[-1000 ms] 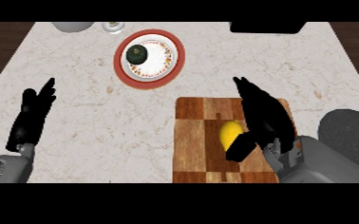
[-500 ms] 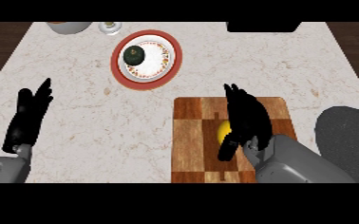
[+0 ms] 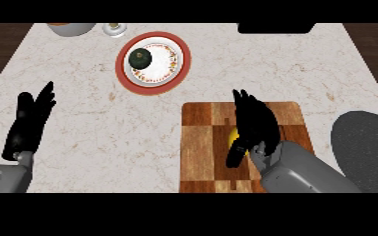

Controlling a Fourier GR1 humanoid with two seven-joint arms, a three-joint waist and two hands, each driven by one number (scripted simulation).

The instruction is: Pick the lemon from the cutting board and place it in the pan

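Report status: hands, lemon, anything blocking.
Right hand open over lemon, fingers not closed on it. Left hand open, resting at left. Lemon on cutting board. Pan at right edge, nothing between.

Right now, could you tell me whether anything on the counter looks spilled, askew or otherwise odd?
Nothing stands out. The lemon sits on the cutting board under the right hand; the plate lies flat.
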